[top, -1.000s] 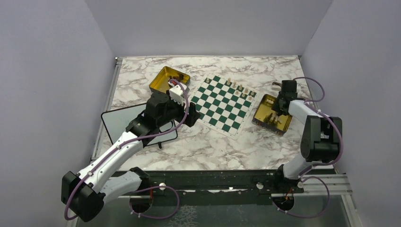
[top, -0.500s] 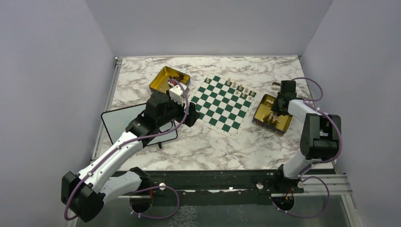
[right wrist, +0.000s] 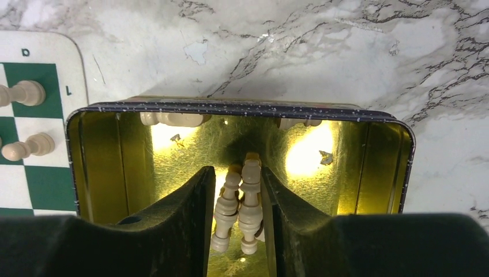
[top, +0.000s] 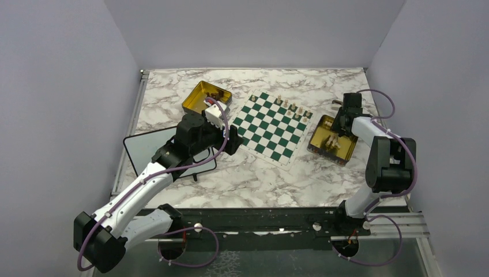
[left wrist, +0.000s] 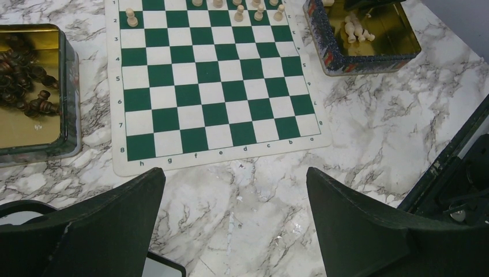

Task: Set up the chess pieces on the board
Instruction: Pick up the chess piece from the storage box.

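The green and white board (top: 271,127) lies mid-table, also in the left wrist view (left wrist: 213,86). Several pale chess pieces (top: 291,107) stand along its far-right edge (left wrist: 239,12). My right gripper (top: 344,119) reaches into the right gold tin (right wrist: 230,108), its fingers part open around two pale pieces (right wrist: 249,196) lying side by side; midpoint of the tips (right wrist: 237,173). More pale pieces lie in that tin (top: 330,140). My left gripper (top: 232,140) hangs open and empty over bare marble just off the board's near edge (left wrist: 235,173).
A second gold tin (top: 199,92) at the board's far left holds dark pieces (left wrist: 23,86). A black-framed whiteboard (top: 144,151) lies under the left arm, its corner showing in the left wrist view (left wrist: 167,268).
My right gripper has shifted slightly toward the far edge of the right tin. The left arm has barely moved.
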`<state>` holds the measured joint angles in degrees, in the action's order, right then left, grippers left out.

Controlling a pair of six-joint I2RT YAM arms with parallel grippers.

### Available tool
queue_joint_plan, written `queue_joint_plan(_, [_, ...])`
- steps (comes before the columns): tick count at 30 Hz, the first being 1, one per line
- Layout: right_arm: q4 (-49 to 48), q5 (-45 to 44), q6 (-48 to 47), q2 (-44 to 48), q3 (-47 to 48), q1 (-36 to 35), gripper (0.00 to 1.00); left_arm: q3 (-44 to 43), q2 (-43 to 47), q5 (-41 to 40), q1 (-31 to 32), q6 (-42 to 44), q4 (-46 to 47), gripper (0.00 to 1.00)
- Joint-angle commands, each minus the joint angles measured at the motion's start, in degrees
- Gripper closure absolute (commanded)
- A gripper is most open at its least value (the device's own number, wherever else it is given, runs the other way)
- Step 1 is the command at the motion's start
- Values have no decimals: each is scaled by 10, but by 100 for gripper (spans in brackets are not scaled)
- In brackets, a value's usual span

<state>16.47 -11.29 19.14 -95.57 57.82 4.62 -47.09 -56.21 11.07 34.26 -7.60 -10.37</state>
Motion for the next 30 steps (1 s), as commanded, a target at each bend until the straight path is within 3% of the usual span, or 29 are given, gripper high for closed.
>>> queue_joint_plan(1, [8, -25, -10, 15, 19, 3, 63, 4, 15, -10, 3, 7, 14, 8])
queue_joint_plan(6, [24, -48, -10, 5, 31, 5, 70, 4, 13, -6, 3, 6, 17, 8])
queue_joint_plan(30, [8, -20, 2, -41, 6, 5, 68, 8, 13, -12, 3, 9, 19, 8])
